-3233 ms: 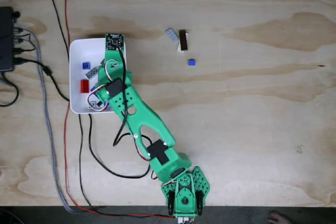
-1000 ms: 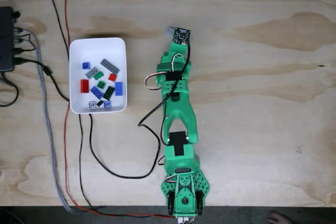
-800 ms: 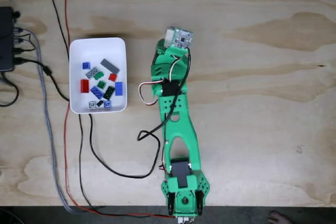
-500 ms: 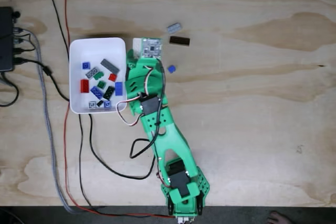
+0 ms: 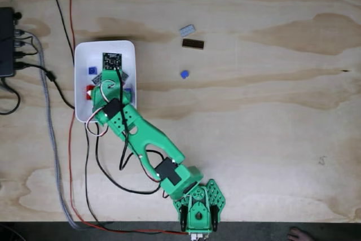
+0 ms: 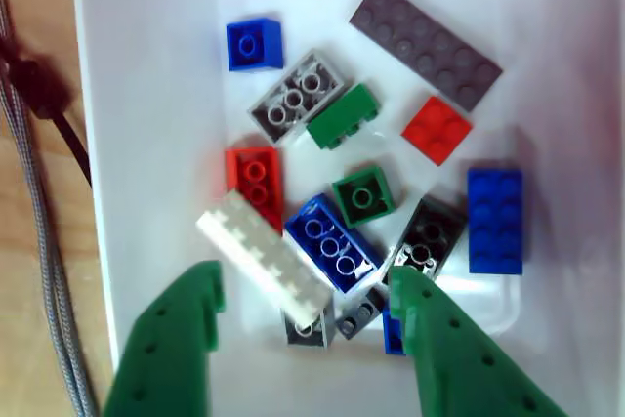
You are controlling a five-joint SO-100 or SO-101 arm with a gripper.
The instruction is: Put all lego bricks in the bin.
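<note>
A: In the fixed view the green arm (image 5: 141, 134) reaches over the white bin (image 5: 84, 55) at upper left. Three bricks lie on the plywood at upper centre: a grey one (image 5: 187, 29), a dark brown one (image 5: 193, 43) and a small blue one (image 5: 184, 74).

B: In the other view the gripper (image 6: 308, 290) is spread wide, holding nothing, with a white brick (image 6: 264, 257) lying between the fingers on the pile of lego bricks (image 6: 332, 241). Dipping lower risks snagging it and dragging bricks back out.
</note>
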